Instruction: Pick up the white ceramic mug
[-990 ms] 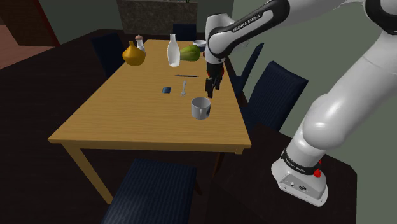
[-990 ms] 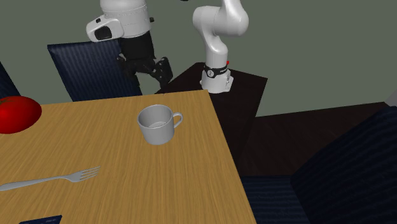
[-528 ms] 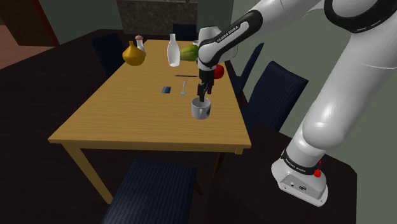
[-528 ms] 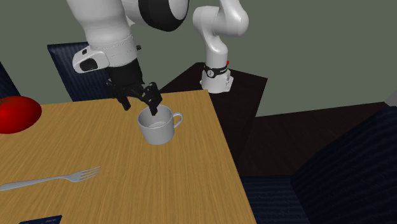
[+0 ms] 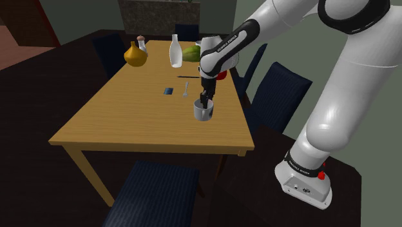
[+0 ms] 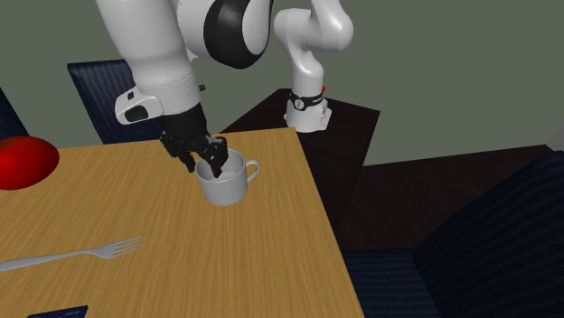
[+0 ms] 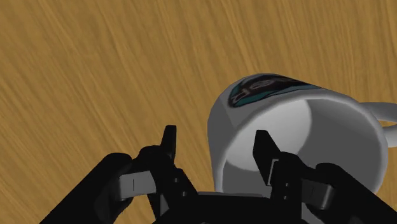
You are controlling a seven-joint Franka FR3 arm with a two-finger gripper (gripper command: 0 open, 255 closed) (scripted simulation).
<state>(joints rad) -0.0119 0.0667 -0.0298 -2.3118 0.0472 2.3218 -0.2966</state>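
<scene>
The shoulder view takes in the whole table (image 5: 116,126). The mug (image 5: 203,113) stands upright near the edge on that view's right. A fork (image 5: 185,88) and a small dark card (image 5: 168,91) lie beyond it, and a yellow gourd (image 5: 135,54), a white bottle (image 5: 174,51) and a green thing (image 5: 192,53) stand at the far end. The second exterior view sits close to the mug (image 6: 223,187). It shows the handle (image 6: 250,168) pointing to that view's right, the fork (image 6: 72,256) nearer the camera, and a red round thing (image 6: 25,163) at that view's left. The wrist view adds a dark teal print (image 7: 261,87) on the outer wall of the mug (image 7: 299,146), and how the fingers stand at the rim.

The hand (image 5: 204,102) (image 6: 206,164) (image 7: 216,145) is open, with its fingers well apart. It sits astride the mug's wall on the side away from the handle. One finger (image 7: 264,147) is inside the mug and the other (image 7: 168,143) is outside, with a gap between it and the wall. It has hold of nothing. Whether the inner finger touches the wall cannot be told.

Half a second ago the hand hung just above the rim; it has come down since, so its tips now reach past the rim. A second ago it was up and clear of the mug. The mug has not moved.
</scene>
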